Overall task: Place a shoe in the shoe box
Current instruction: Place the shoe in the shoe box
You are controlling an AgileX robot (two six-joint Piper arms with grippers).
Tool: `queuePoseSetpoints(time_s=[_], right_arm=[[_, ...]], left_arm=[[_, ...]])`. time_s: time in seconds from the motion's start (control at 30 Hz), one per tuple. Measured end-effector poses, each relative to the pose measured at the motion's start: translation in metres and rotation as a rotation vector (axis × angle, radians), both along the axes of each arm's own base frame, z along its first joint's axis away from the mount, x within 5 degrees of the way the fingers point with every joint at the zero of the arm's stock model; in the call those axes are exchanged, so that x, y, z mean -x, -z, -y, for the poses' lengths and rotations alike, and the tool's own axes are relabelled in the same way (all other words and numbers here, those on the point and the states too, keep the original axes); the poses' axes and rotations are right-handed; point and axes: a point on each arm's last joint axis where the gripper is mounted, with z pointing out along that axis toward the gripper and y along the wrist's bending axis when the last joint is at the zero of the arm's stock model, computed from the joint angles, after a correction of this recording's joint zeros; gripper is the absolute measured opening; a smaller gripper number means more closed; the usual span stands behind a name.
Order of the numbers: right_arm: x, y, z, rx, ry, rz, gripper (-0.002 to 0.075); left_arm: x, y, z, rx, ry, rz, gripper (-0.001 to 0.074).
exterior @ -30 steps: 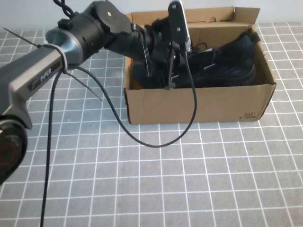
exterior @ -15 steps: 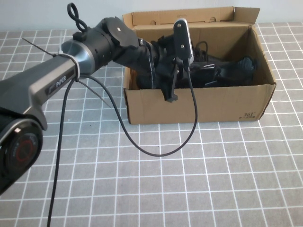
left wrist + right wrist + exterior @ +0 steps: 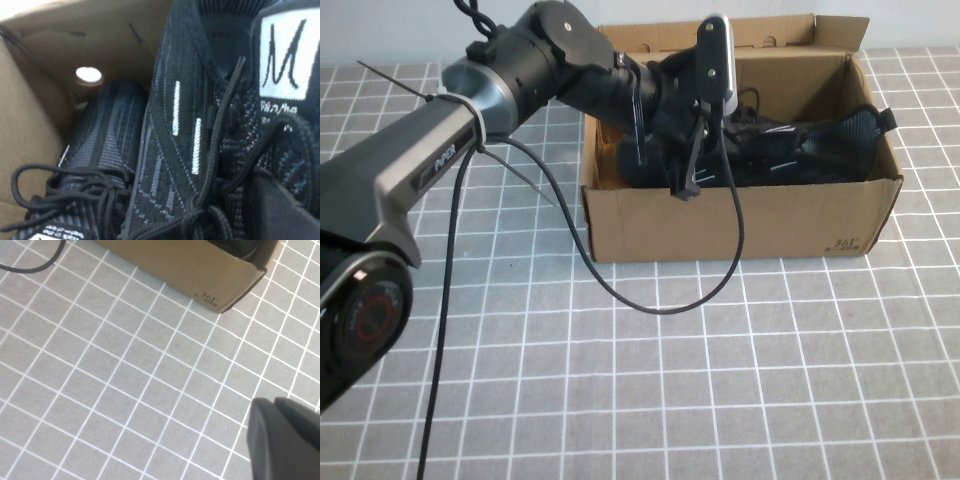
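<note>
Reaching into the shoe box point(image 3: 740, 225), left gripper point(image 3: 665, 140) over the shoe point(image 3: 800, 150), grip undeterminable, right gripper point(image 3: 287, 440) above the table, likewise.

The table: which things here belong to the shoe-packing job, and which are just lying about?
Part of the job:
- shoe, in the shoe box
- left gripper, reaching into the box

Just there:
- second shoe, also inside the box
- black cable drooping over the grid mat
- right gripper, parked above the mat

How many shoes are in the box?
2. One shoe and a second shoe lie side by side inside the shoe box. The left gripper reaches into the box; the right gripper hovers over the table.
</note>
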Motion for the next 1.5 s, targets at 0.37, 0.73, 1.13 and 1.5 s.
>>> queuePoseSetpoints(time_s=[0.37,0.73,1.13,1.5], right_arm=[[-0.001,-0.001,0.000,-0.001,0.000,0.009,-0.0016],[-0.001,-0.001,0.000,-0.004,-0.001,0.014,-0.0016],[-0.001,-0.001,0.000,-0.004,-0.001,0.015,-0.0016],[-0.004,-0.004,0.002,0.011,0.008,0.071,-0.0016]], left_arm=[[-0.005,0.016,0.003,-0.012,-0.013,-0.042,0.0018],[-0.013,0.036,0.005,-0.022,-0.049,-0.067,0.0031],[-0.011,-0.010,-0.008,0.075,-0.201,-0.125,0.0433],[0.033,-0.115,-0.044,0.146,-0.463,-0.228,0.0193]])
